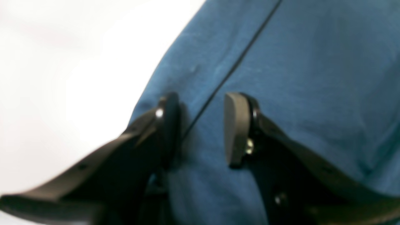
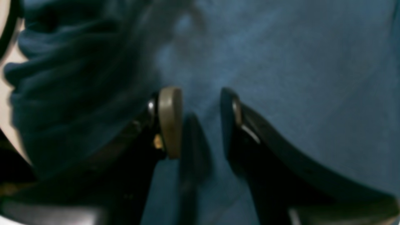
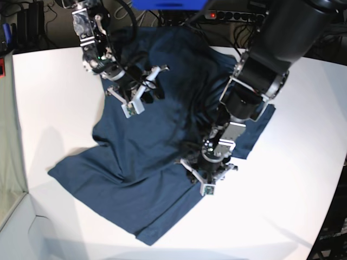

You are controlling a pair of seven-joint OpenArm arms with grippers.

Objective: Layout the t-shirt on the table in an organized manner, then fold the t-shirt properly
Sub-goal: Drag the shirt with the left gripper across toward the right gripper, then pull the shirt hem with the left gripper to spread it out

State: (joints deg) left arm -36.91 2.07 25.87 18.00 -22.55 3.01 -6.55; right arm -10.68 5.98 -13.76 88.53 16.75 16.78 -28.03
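left wrist: left gripper (image 1: 201, 125) jaws apart, pads pressed onto the t-shirt (image 1: 297, 78) astride a seam, no cloth pinched, table (image 1: 62, 62) bare beside | right wrist: right gripper (image 2: 200, 122) jaws spread over blurred blue folds, grip unclear | base: shirt rumpled mid-table, hem toward the near edge, both arms over it

Both tools (image 1: 201, 125) (image 2: 200, 122) part-open, only the left lowered.
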